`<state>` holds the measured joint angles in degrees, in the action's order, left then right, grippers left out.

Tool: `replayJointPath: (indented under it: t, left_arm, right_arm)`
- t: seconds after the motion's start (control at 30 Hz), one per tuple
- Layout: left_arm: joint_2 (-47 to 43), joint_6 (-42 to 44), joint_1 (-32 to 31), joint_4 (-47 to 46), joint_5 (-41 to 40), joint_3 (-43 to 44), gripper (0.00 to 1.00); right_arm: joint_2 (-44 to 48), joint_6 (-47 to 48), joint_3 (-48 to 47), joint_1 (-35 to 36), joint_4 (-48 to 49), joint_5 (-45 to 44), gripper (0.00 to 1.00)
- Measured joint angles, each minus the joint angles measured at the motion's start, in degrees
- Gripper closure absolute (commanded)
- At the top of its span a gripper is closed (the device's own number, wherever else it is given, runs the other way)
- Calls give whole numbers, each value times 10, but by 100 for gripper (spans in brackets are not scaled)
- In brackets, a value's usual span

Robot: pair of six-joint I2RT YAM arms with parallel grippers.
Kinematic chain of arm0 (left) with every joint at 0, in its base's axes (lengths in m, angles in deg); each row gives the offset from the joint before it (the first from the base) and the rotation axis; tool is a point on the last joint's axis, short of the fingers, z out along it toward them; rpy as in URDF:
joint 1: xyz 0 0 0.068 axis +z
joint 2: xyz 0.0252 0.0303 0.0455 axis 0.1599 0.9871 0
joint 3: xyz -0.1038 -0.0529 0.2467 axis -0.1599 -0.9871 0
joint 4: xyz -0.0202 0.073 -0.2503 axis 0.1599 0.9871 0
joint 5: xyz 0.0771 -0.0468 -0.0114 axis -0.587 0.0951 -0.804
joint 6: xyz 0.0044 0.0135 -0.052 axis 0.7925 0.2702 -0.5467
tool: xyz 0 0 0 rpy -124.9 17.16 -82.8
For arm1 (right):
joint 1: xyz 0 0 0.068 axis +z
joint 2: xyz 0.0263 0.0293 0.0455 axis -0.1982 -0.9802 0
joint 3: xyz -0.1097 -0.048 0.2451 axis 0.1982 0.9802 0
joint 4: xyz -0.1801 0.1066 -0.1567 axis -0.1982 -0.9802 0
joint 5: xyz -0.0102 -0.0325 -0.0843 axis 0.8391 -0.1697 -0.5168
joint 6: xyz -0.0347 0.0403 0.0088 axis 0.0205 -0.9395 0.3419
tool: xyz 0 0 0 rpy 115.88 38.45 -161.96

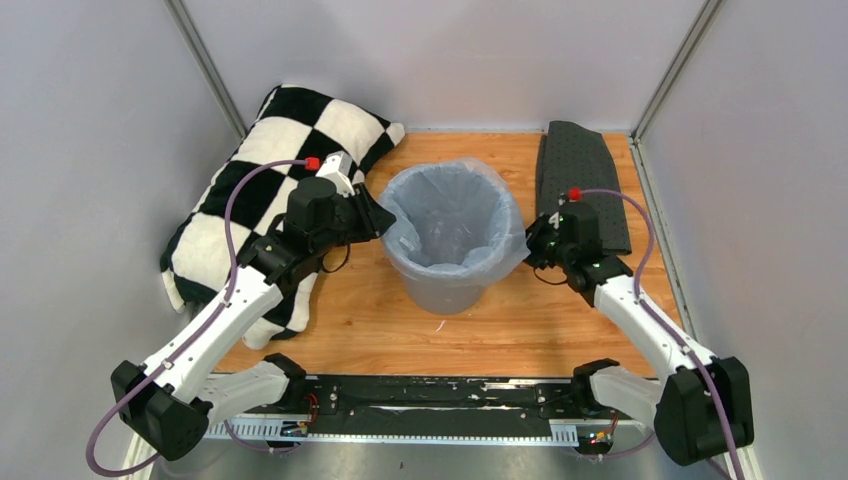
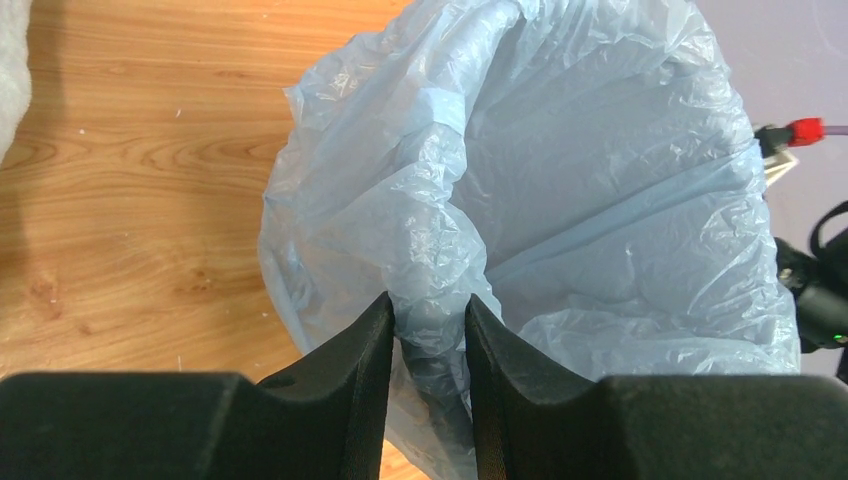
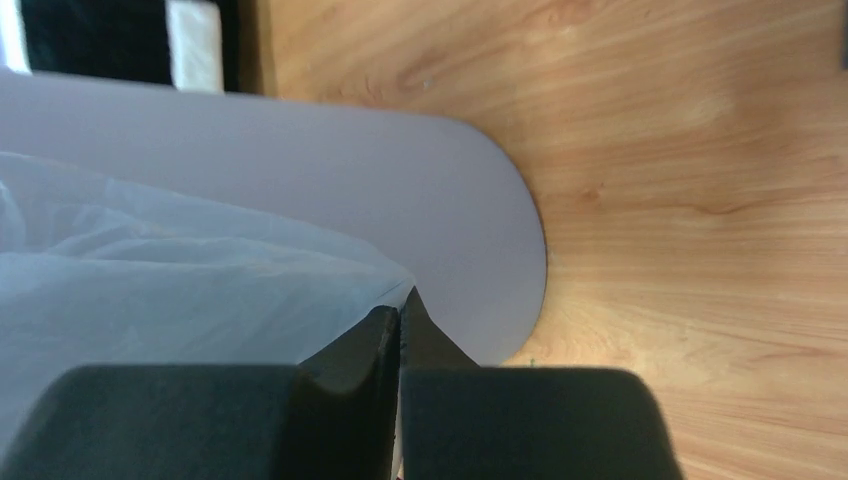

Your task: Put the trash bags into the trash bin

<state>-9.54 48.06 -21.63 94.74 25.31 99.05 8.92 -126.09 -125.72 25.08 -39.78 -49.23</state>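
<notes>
The pale blue trash bag (image 1: 448, 215) lines the round grey trash bin (image 1: 447, 288) at the table's middle, its rim folded over the bin's top edge. My left gripper (image 1: 381, 217) is at the bin's left rim, shut on a bunched fold of the bag (image 2: 432, 300). My right gripper (image 1: 527, 250) is at the bin's right rim, jaws pressed together on the bag's edge (image 3: 200, 290), with the bin's grey wall (image 3: 400, 190) behind it.
A black-and-white checkered pillow (image 1: 260, 170) lies at the left, under my left arm. A dark grey dotted cloth (image 1: 580, 175) lies at the back right. Grey walls enclose the wooden table (image 1: 360, 320) on three sides.
</notes>
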Motion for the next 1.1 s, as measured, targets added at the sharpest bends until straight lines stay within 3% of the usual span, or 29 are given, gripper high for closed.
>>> replayJointPath:
  t: [0.23,0.57,1.1]
  left_arm:
    - [7,-4,-9,-9,-4,2,68]
    - [7,-4,-9,-9,-9,2,68]
    - [7,-4,-12,-9,-13,3,68]
  right_arm:
    - [-77,16,1,47,18,-30,99]
    - [-72,55,-29,47,-19,-36,63]
    - [-38,112,-59,47,-172,-80,44]
